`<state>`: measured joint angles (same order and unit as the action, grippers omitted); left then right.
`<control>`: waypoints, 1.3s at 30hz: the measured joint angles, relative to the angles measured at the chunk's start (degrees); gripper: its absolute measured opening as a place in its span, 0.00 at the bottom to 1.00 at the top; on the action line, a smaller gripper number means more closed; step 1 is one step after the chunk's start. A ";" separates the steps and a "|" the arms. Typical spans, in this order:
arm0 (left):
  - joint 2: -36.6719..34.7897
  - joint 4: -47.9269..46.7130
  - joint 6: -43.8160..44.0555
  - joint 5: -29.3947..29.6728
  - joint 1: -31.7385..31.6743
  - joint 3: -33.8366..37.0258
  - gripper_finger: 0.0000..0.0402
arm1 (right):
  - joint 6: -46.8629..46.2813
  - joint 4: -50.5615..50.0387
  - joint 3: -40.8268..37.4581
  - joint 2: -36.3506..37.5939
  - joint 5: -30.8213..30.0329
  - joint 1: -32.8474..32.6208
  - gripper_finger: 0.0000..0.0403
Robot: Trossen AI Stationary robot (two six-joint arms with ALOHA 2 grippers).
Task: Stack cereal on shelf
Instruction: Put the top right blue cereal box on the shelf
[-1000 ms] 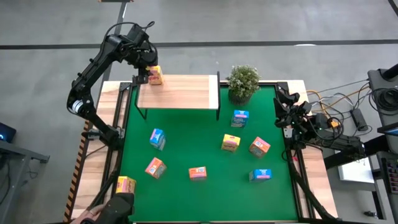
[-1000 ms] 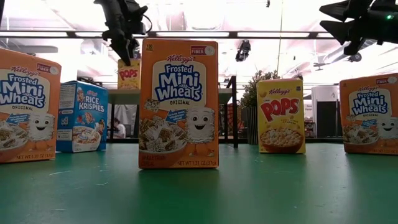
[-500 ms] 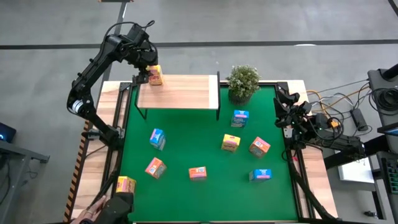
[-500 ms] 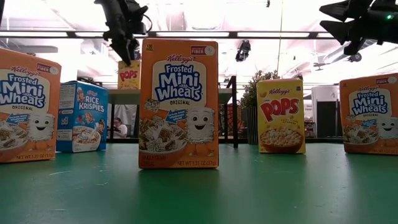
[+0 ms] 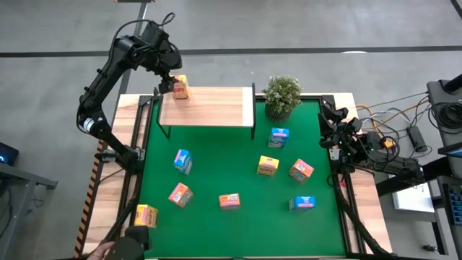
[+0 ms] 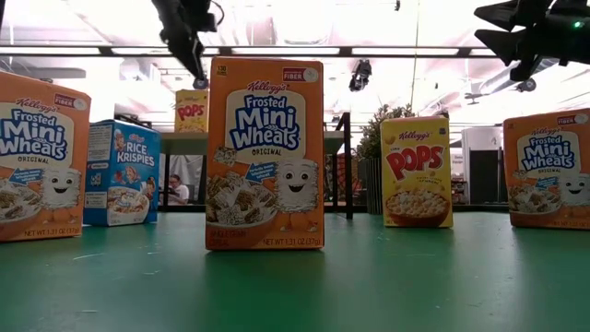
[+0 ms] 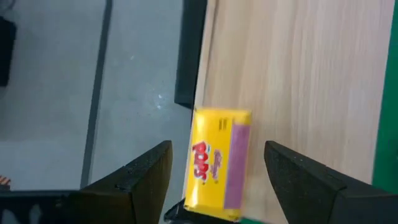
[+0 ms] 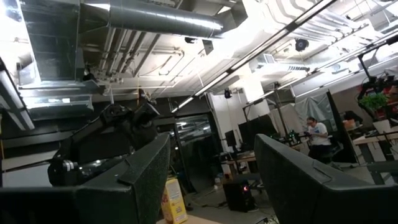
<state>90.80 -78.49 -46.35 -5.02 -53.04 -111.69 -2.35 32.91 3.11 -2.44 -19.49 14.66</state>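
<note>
your left gripper (image 7: 214, 180) hangs above the yellow box (image 5: 180, 87) on the shelf (image 5: 209, 108) corner, jaws released. right gripper (image 5: 326, 115) waits, jaws released. expect light, stiff, crushable cardboard; grasp across the narrow sides.

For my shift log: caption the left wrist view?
Open left gripper above small yellow cardboard cereal box standing on light-wood shelf board corner.
</note>
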 joint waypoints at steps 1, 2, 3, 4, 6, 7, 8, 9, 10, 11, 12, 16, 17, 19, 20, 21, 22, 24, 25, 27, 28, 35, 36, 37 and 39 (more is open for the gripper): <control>0.00 0.03 0.84 -0.02 0.43 -1.08 0.59 | 0.00 0.01 0.00 0.00 -0.01 0.01 0.56; 0.00 0.02 1.23 -0.03 0.91 -2.25 0.59 | 0.00 0.00 0.00 0.00 0.00 0.00 0.56; 0.00 0.03 1.91 -0.04 1.41 -3.48 0.59 | 0.00 0.00 0.00 0.00 0.00 0.00 0.56; -0.02 0.03 2.92 -0.07 1.97 -4.78 0.59 | 0.00 0.00 0.00 0.00 -0.01 0.00 0.56; -0.01 0.09 6.38 -0.14 3.13 -7.48 0.59 | 0.00 -0.01 0.00 0.00 0.00 0.00 0.56; -0.02 0.29 9.05 -0.40 3.76 -8.77 0.59 | 0.00 -0.01 0.00 0.00 0.00 0.00 0.56; -0.07 0.49 12.00 -1.28 4.39 -9.90 0.59 | 0.00 0.00 0.00 0.00 0.00 0.00 0.56; -0.13 0.34 15.03 -3.64 4.82 -10.80 0.59 | 0.00 0.00 0.00 0.00 0.00 0.00 0.56; -0.28 -0.04 18.23 -7.61 5.11 -11.41 0.59 | 0.00 -0.02 0.00 0.00 0.00 0.00 0.56; -0.61 -0.35 20.61 -12.31 5.36 -11.57 0.58 | 0.00 -0.02 0.00 0.00 0.00 0.00 0.56; -1.01 -0.78 21.97 -17.32 5.82 -11.55 0.58 | -0.02 -0.06 0.00 0.00 0.07 0.00 0.56; -4.47 3.70 26.12 -26.88 11.03 -7.10 0.58 | -0.20 -1.42 0.00 0.00 0.44 0.00 0.56; -5.65 6.20 27.57 -26.99 12.90 -5.03 0.58 | -0.56 -1.49 0.00 -0.05 0.46 0.00 0.56; -8.25 11.74 29.92 -25.30 17.15 0.19 0.58 | -1.10 -1.35 0.00 -0.39 0.87 0.00 0.56; -9.75 14.55 30.77 -23.04 19.46 3.00 0.58 | -1.32 -1.41 0.00 -0.56 1.51 0.00 0.56; -11.26 17.47 31.57 -20.10 21.96 6.09 0.58 | -1.59 -0.95 0.00 -0.94 1.96 0.00 0.56; -12.83 20.22 32.47 -16.57 24.56 9.18 0.58 | -2.08 -0.49 0.00 -1.25 2.17 0.00 0.56; -15.91 25.59 34.05 -8.97 29.58 15.41 0.58 | -2.80 -0.72 0.64 -2.31 2.72 0.00 0.56; -17.40 28.31 34.92 -5.39 31.93 18.49 0.58 | -3.09 -0.95 1.28 -3.16 3.15 0.00 0.56; -20.45 33.66 36.54 -0.09 36.25 24.29 0.58 | -4.09 -1.16 2.63 -5.48 4.51 -0.03 0.56; -22.03 36.38 37.28 1.50 38.03 26.99 0.58 | -4.51 -1.18 3.45 -7.15 5.06 -0.03 0.56; -33.16 50.54 41.02 6.41 45.86 43.10 0.58 | -6.88 -5.76 11.87 -20.59 6.03 -0.05 0.56; -34.85 52.19 41.40 7.49 46.22 45.03 0.58 | -7.16 -8.30 13.82 -22.22 6.04 -0.05 0.56; -36.49 53.96 41.77 8.33 46.32 46.81 0.58 | -7.54 -11.40 16.05 -23.96 6.05 -0.05 0.56; -39.65 56.58 42.99 9.00 46.37 50.05 0.58 | -8.24 -18.77 21.12 -27.09 6.07 -0.04 0.56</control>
<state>51.16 -21.91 -3.37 3.99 -6.68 -61.64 -10.59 14.13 24.23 -29.53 -13.41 14.62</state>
